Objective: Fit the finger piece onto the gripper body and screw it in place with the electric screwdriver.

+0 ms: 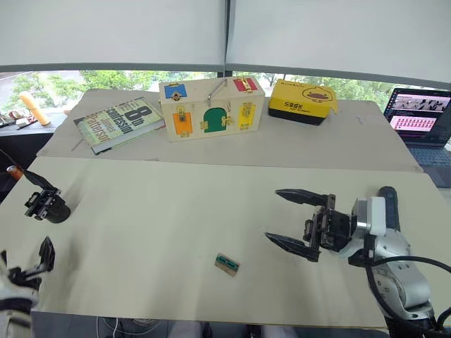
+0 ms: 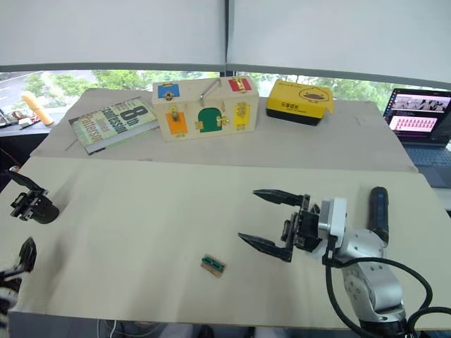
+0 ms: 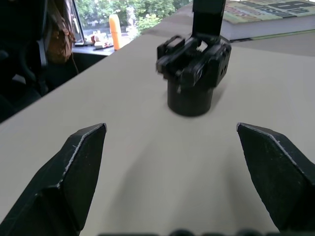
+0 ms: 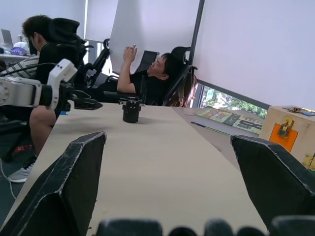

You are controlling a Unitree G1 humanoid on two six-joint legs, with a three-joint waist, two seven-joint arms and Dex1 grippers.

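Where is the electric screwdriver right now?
In the head views, the electric screwdriver lies on the table at the robot's right, just behind the open right gripper and its wrist, toward the laptop.

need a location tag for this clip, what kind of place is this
Most likely an office used as a robot test area: people sit in office chairs, a laptop is open on the table, and roller blinds cover wide windows.

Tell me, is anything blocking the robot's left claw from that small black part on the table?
Nothing visible. The left gripper is open, and only bare table lies between its fingers and the gripper body, which stands upright just ahead of it.
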